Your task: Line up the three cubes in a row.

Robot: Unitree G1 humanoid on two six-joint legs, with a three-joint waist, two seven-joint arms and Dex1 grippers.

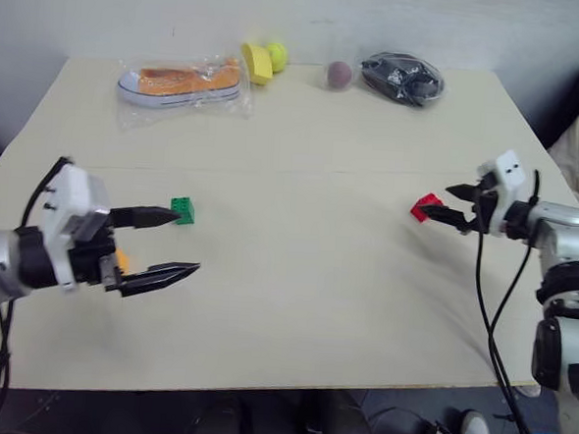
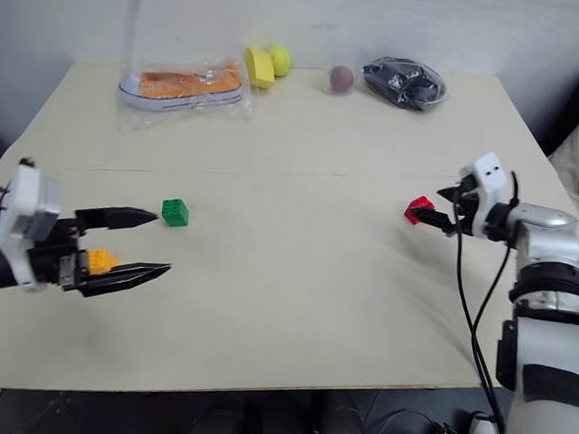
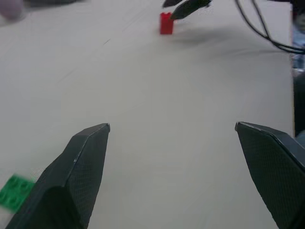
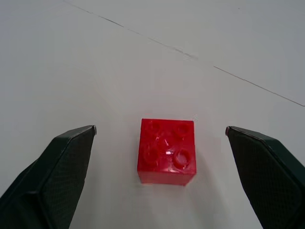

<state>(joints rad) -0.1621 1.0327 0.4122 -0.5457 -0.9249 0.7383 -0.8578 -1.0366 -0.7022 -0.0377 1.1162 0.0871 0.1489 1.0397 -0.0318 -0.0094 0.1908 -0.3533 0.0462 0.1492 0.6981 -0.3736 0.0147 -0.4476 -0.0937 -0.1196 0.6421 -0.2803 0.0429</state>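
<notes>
A: Checking bench. Pale beige tabletop [image 1: 294,306] carrying three small studded plastic bricks. Green brick [image 2: 175,212] on the robot's left half, flat, studs up. Red brick [image 4: 167,150] on the right half, well apart from the green. Orange-yellow brick [image 2: 100,260] nearest the left edge, partly hidden behind the left gripper [image 2: 148,241].

B: Noted. Gripper states?

A: Left gripper spread wide, nothing between the fingers, hovering above the table near the green brick; fingertips well above it, not near touching. Green brick also visible at the edge of the left wrist view, outside the fingers.

B: And the right side?

A: Right gripper [image 4: 161,129] spread wide too, empty. Red brick sitting on the table squarely between the two black fingers [image 4: 62,167], clear gap on each side, no contact. Fingers low, close to the surface.

B: Row status?

A: Not lined up. Green and orange-yellow near each other on the left, red far to the right.

B: Other items?

A: Along the far edge: orange shoe in a clear plastic bag [image 1: 180,80], yellow ball [image 1: 277,55] beside a yellow cap-like piece [image 1: 257,64], purple ball [image 1: 338,74], bundle of black cable in a bag [image 1: 403,77].
</notes>
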